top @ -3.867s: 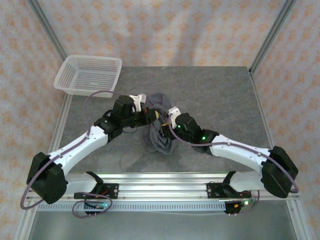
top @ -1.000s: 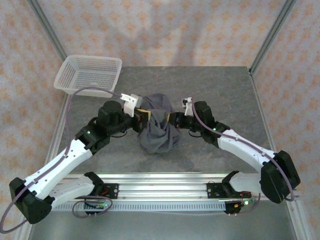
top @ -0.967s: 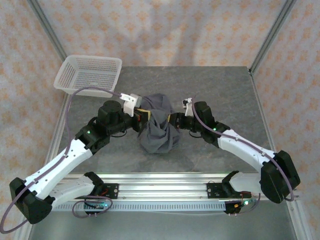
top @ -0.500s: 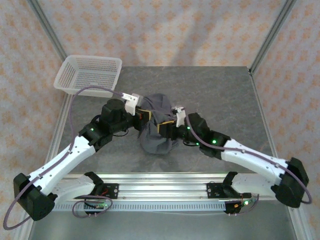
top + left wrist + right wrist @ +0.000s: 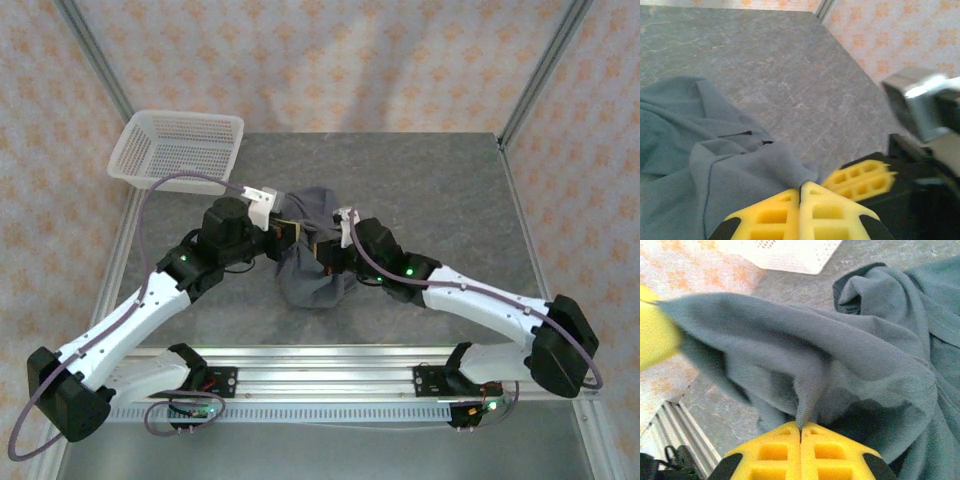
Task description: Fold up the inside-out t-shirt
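Two grippers, one shirt [image 5: 312,283], one basket [image 5: 180,150]. Left gripper [image 5: 287,233]: pads pressed together, nipping one fold of cloth at the tips. Right gripper [image 5: 326,254]: clamped the same way on a second fold, just beside the left. Shirt bunched in one heap on the table [image 5: 440,190], between both grippers and sagging below them. Basket beyond the left gripper on its outer side, well apart from the cloth.

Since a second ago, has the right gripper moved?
Yes. The right gripper has shifted left, toward the basket side of the table and slightly nearer the front rail, still pinching the shirt.
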`<state>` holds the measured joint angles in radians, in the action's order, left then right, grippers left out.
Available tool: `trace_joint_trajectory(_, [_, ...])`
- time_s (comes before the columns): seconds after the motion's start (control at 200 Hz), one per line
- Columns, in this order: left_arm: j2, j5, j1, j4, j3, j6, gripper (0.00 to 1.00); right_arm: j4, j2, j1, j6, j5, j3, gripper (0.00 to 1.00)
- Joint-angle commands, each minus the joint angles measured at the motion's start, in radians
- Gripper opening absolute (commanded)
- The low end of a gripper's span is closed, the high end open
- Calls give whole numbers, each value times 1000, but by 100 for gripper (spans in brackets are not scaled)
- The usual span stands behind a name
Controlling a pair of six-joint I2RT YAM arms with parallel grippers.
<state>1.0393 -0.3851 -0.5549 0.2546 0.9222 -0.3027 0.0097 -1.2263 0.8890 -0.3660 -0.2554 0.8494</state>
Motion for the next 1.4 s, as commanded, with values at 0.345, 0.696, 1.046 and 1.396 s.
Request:
trace_joint_trajectory(0.345, [133,-28,173,-107,-71,-45,34,189,232,-106,-148,-230,-111,0])
trace_joint_trajectory(0.696, [-245,148,-40,-14,-213,-195,36,168,159,-160,-160,-194,-81,0])
trace_joint_trajectory(1.046, [24,227,-256,-250,-313,-644,32,149,146,-163,-172,-182,-74,0])
trace_joint_trajectory(1.396, [193,380,-254,-256,-254,-570,47,137,163,-163,-172,-187,-76,0])
